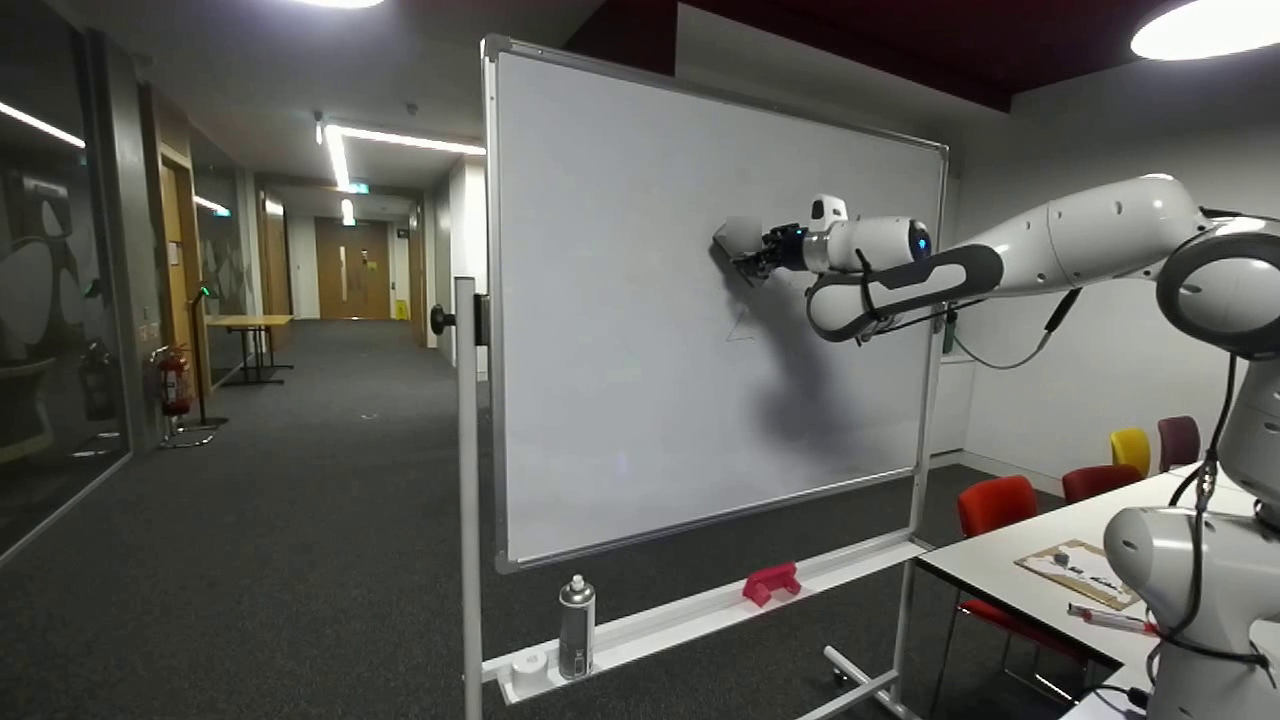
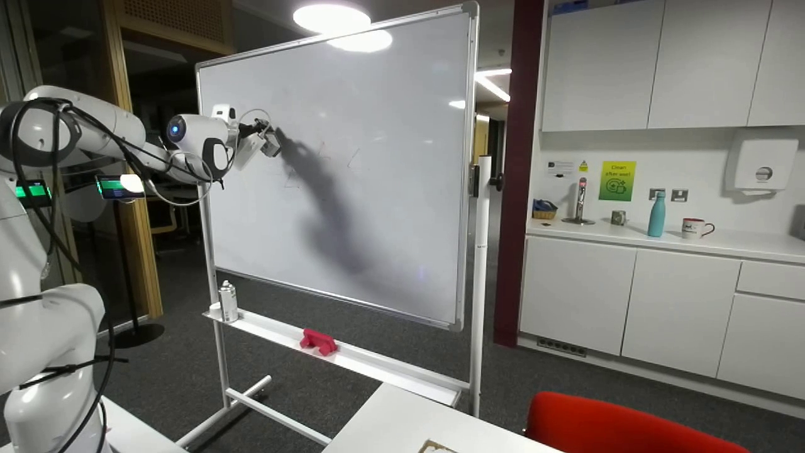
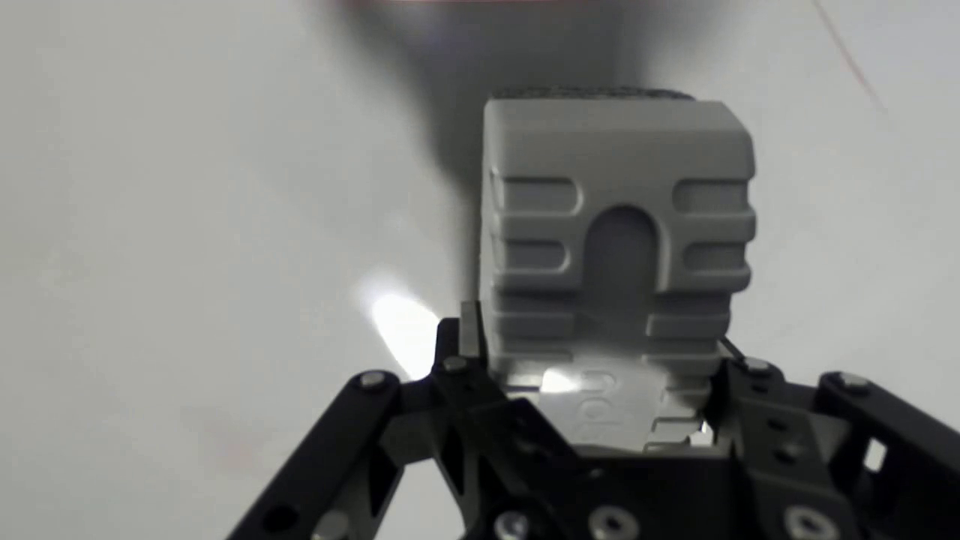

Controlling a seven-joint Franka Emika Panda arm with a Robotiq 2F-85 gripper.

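Found grey eraser (image 3: 619, 165) clamped in end effector (image 3: 596, 352), narrowed onto both sides; likely gripped there for the ridges, leaving dark felt (image 3: 592, 93) uncovered at the far edge. In both exterior views, saw eraser held out close to whiteboard (image 1: 620, 330); could not tell touching from just clear. Noted thin red line (image 3: 847, 56) near eraser, faint triangle (image 1: 740, 328) lower on whiteboard. Beneath, saw ledge (image 1: 670, 630), apparently used as a shelf: upright spray can (image 1: 577, 630) beside apparent white roll (image 1: 529, 670) at one end, presumably for flat footing; red block (image 1: 771, 584) farther along. Could not judge contents of can. Spotted apparent pens (image 1: 1110, 618) on nearby bench (image 1: 985, 550). Beyond, on counter (image 2: 773, 246), saw basket (image 2: 544, 214) with something blue (image 2: 545, 205) inside, and mug (image 2: 693, 228) with interior hidden.
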